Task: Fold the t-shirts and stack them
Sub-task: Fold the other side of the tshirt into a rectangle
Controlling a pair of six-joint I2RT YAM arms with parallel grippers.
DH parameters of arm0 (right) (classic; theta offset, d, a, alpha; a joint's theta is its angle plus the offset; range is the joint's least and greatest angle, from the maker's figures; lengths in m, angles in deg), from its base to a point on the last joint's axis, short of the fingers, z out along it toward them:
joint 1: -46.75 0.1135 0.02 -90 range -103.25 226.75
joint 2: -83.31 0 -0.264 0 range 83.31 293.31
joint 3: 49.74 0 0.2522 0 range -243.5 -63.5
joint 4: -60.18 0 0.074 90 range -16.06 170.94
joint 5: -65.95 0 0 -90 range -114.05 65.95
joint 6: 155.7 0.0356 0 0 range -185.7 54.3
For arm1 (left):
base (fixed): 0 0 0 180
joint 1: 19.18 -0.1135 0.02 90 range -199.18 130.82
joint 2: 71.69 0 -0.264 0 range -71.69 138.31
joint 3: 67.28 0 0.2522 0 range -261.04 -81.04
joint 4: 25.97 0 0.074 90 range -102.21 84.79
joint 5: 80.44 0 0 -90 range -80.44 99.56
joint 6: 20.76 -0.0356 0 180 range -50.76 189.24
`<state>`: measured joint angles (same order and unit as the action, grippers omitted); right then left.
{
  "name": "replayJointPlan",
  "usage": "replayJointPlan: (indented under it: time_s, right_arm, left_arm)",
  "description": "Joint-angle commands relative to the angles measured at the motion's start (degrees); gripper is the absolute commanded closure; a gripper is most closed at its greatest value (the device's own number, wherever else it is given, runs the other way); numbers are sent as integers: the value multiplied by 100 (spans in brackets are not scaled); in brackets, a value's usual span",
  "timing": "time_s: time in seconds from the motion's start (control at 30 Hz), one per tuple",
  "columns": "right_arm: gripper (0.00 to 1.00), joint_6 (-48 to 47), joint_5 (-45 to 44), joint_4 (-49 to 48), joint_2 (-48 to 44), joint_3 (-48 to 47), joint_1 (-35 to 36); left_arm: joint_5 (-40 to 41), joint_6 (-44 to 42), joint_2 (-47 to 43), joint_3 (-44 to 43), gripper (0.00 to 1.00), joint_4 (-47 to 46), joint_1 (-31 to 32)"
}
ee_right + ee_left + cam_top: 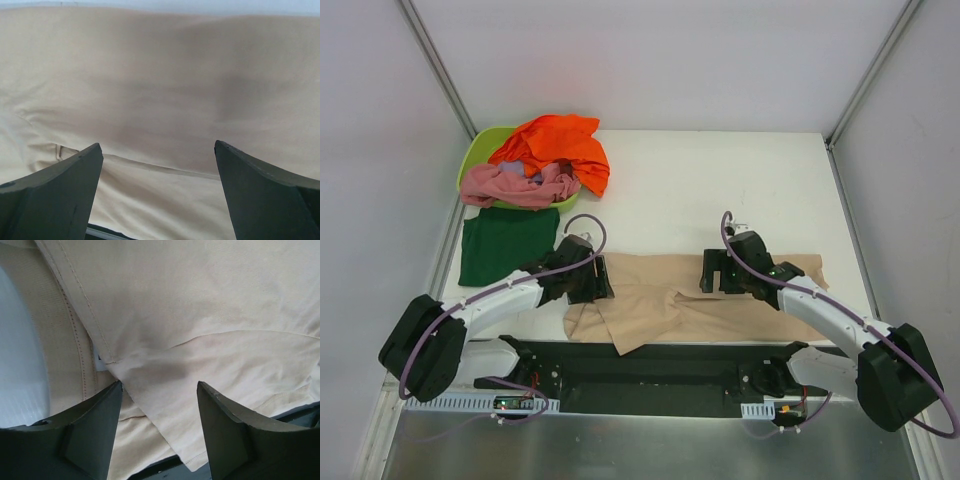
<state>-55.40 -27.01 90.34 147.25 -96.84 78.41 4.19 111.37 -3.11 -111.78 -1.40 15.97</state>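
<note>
Nearest the arm bases, the beige t-shirt (660,300) lies loosely spread along the near edge of the desk (720,180). Its long axis runs left to right, and it is rumpled, with one flap trailing towards the near edge. Both arms are down over it.

The left tool (603,278) sits at the shirt's left end. In its wrist view the left tool (159,390) has its fingers partly spread, and a doubled edge of the beige t-shirt (200,315) with a stitched hem runs diagonally into the gap between them. The fingers are not pressed onto the cloth, so I judge nothing is pinched yet.

The right tool (705,272) hovers right of the shirt's middle, and more cloth stretches past it to the right. Seen from its own wrist, the right tool (159,150) is spread wide over smooth fabric of the beige t-shirt (160,75), holding nothing.

The coming fold therefore turns on each arm being nearer its own half. The hem under the left tool is the obvious edge to lift and carry across the long axis.

Farther back on the left, the dark green t-shirt (508,243) lies flat, apparently already folded, just beyond the left tool. Behind it, the pink t-shirt (520,185) and the orange t-shirt (555,150) are heaped unfolded over the lime-green tub (480,150).
</note>
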Motion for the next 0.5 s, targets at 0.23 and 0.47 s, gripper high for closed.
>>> replayJointPlan:
  time_s: [0.23,0.47]
  right_arm:
    - [4,15,138,-120,57,73,-99]
    - [4,-11,147,-120,162,74,-142]
  left_arm:
    - [246,-47,148,-266,57,79,-35]
    - [501,-143,50,-345,58,71,-35]
